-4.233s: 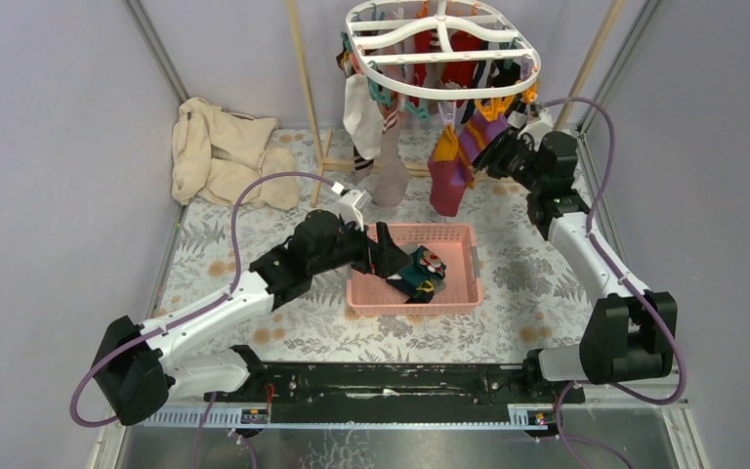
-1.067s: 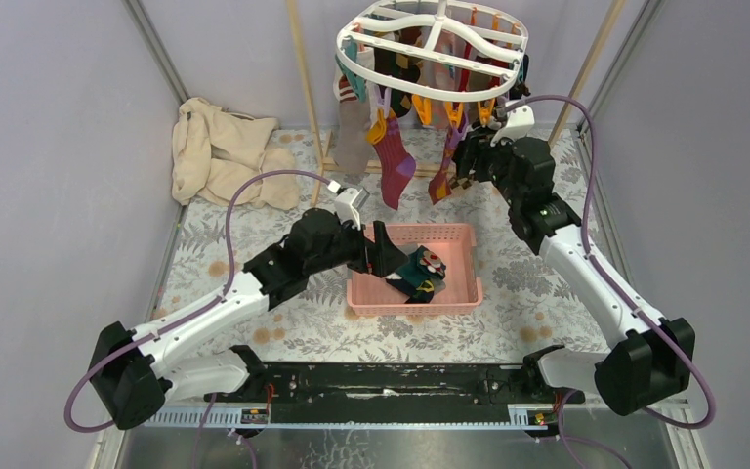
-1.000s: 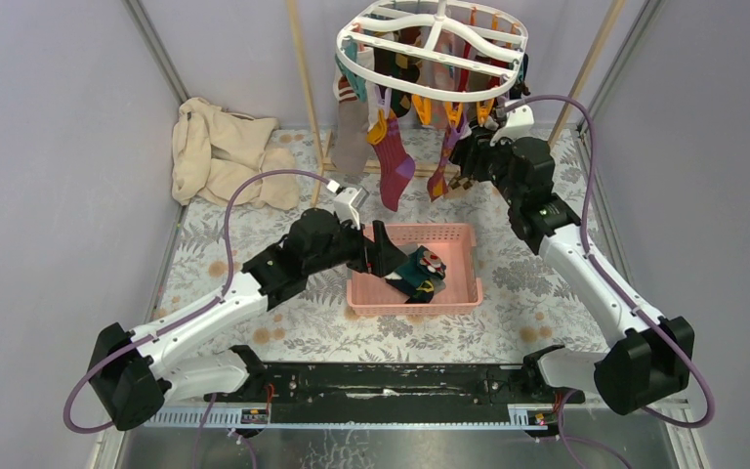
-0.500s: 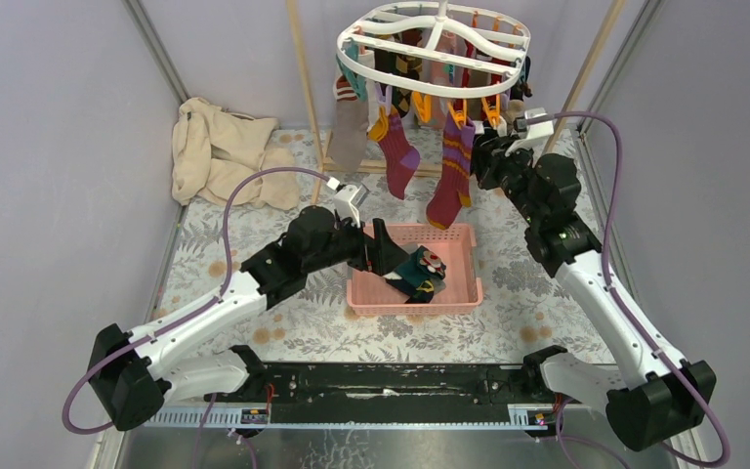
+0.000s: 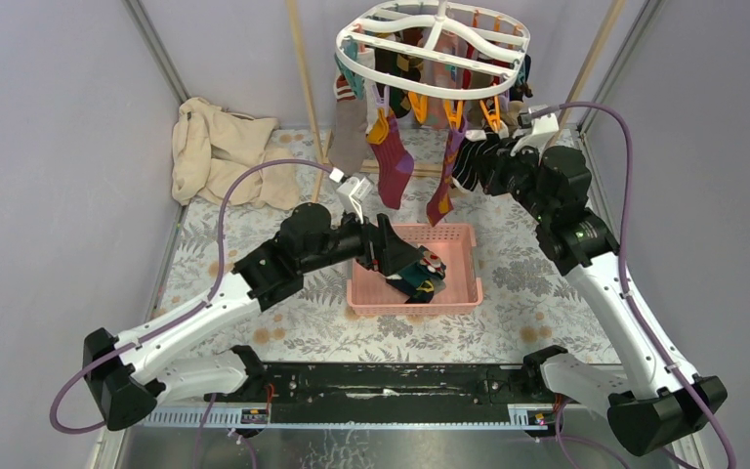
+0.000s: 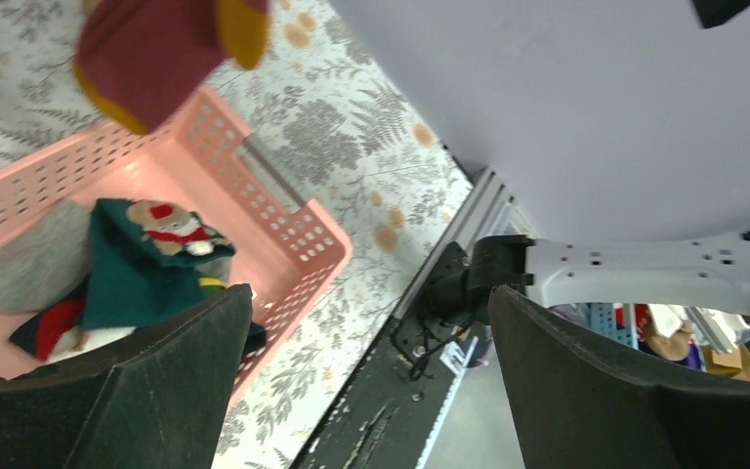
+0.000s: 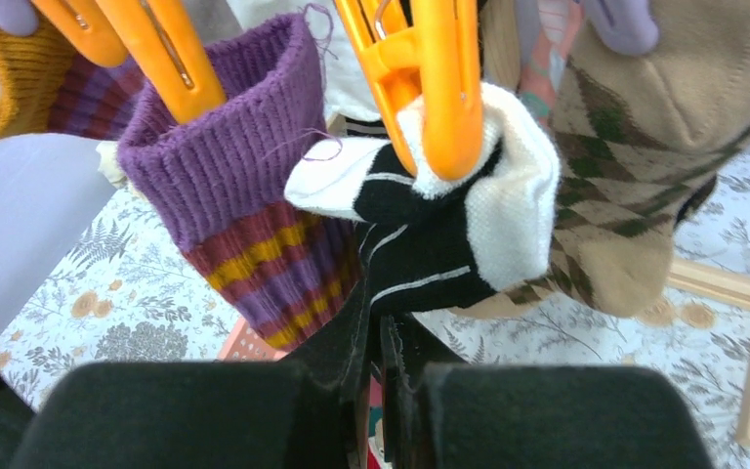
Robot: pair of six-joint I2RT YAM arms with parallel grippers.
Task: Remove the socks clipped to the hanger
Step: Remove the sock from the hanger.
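Note:
The white oval hanger (image 5: 437, 93) hangs at the back, with several socks clipped round its rim. In the right wrist view an orange clip (image 7: 444, 88) pinches a black-and-white sock (image 7: 430, 244). My right gripper (image 7: 381, 371) is shut on that sock's lower end. A purple striped sock (image 7: 244, 225) hangs to its left and a brown argyle sock (image 7: 635, 166) to its right. From above, the right gripper (image 5: 464, 161) sits just under the hanger's front right rim. My left gripper (image 5: 395, 254) (image 6: 366, 303) is open and holds nothing above the pink basket (image 5: 459, 293).
The pink basket (image 6: 283, 215) holds a few socks, among them a green one with a bear (image 6: 146, 264). A beige cloth (image 5: 220, 151) lies at the back left. Wooden poles (image 5: 305, 88) carry the hanger. Grey walls close in on both sides.
The right gripper's jaws have closed on the black-and-white sock below its orange clip. The hanger and its socks have swung a little. The left gripper has risen slightly over the basket.

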